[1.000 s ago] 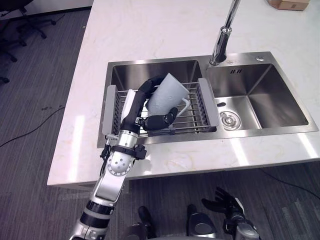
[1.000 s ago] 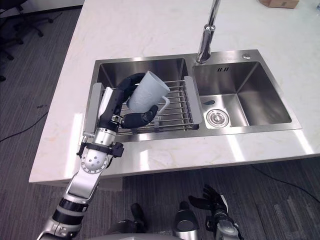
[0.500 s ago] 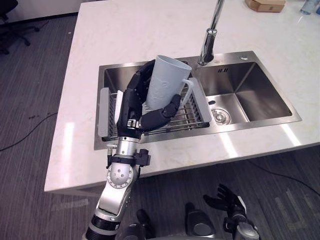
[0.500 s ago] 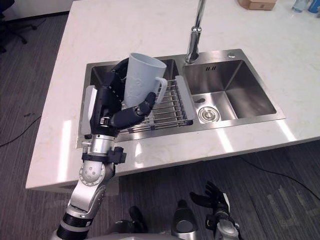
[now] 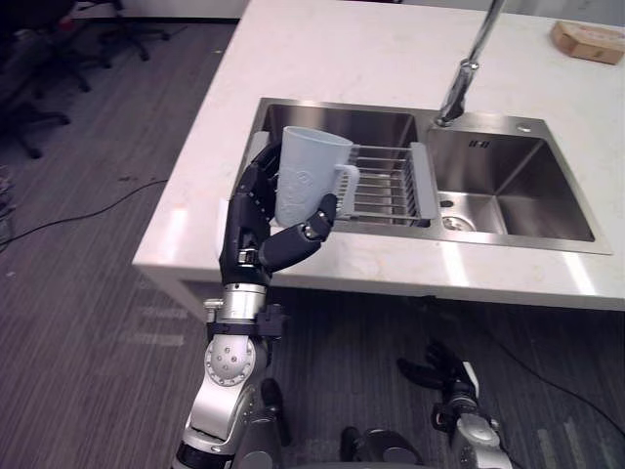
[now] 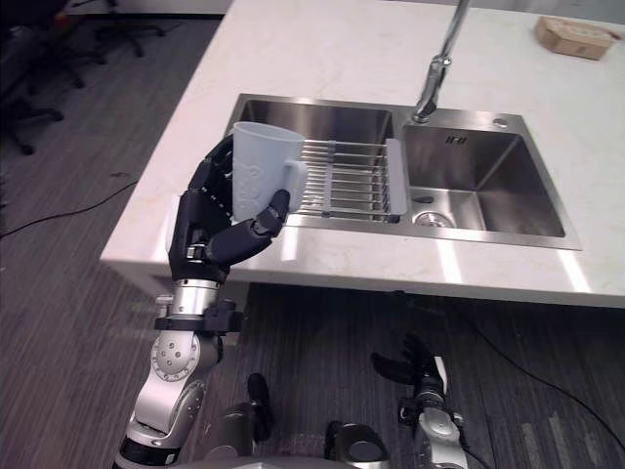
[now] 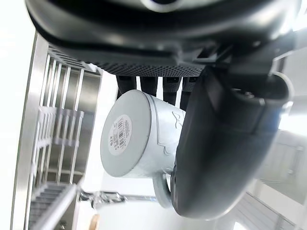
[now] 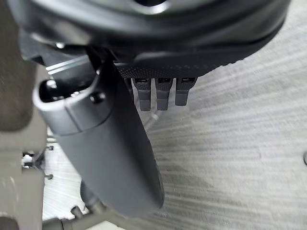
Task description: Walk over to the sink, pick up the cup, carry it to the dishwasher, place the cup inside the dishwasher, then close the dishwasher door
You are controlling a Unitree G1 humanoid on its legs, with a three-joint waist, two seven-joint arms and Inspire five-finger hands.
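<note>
Held the cup (image 5: 311, 176) in the left hand (image 5: 256, 230), fingers and thumb curled round its wall, at centre-left of the frame over the near edge of the counter (image 5: 322, 59), clear of the rack (image 5: 386, 181) and sink (image 5: 508, 186). Hung the right hand (image 5: 441, 376) low at lower right, fingers loose, empty. Judged the main hazard a slip or tilt during the walk: smooth tapered wall, grasp not through the handle. Possibly also a knock against the counter edge on turning. Oriented mouth up, base down, handle toward frame right; long axis near vertical.
</note>
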